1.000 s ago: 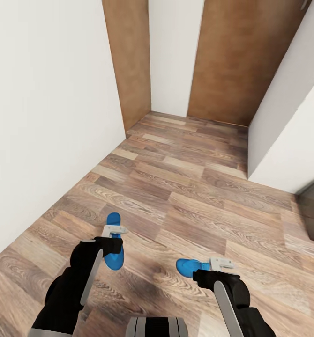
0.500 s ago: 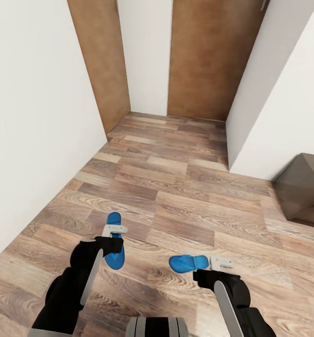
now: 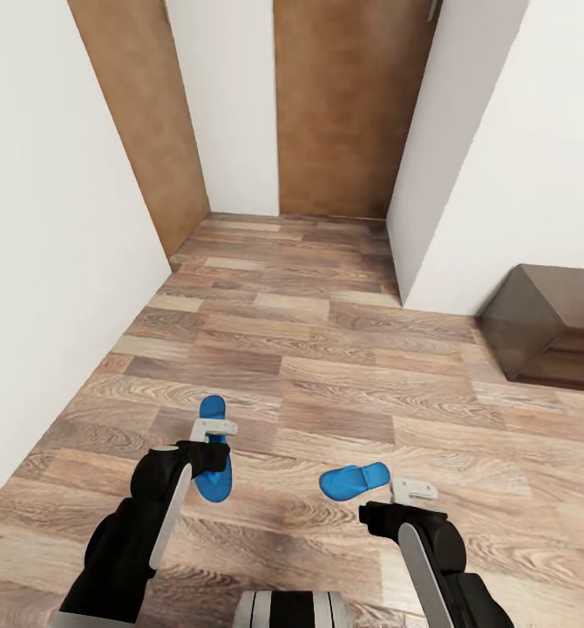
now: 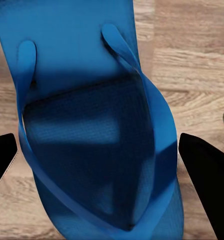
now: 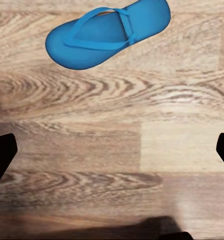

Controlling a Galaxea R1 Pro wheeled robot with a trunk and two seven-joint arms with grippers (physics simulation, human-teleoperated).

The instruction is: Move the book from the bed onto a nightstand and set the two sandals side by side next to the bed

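My left gripper (image 3: 212,440) is shut on one bright blue sandal (image 3: 211,407) and holds it above the wood-plank floor. In the left wrist view that sandal (image 4: 91,100) spans the gap between the two black fingers (image 4: 202,175). The other sandal (image 3: 355,480) lies flat on the floor just ahead of my right gripper (image 3: 412,490), which is open with nothing in it. From the right wrist this sandal (image 5: 106,35) lies strap side up beyond the wide-apart fingertips (image 5: 1,155). The book and the bed are out of view.
A low glossy dark-brown cabinet (image 3: 545,323) stands at the right edge against a white wall corner (image 3: 449,174); I cannot tell whether it is a nightstand. Two wooden doors (image 3: 349,105) close a short passage ahead. A white wall (image 3: 48,218) runs along the left.
The camera has turned right: doors and walls slid left and the dark cabinet came into view. The floor sandal shifted slightly against my right gripper. The left gripper kept its sandal.
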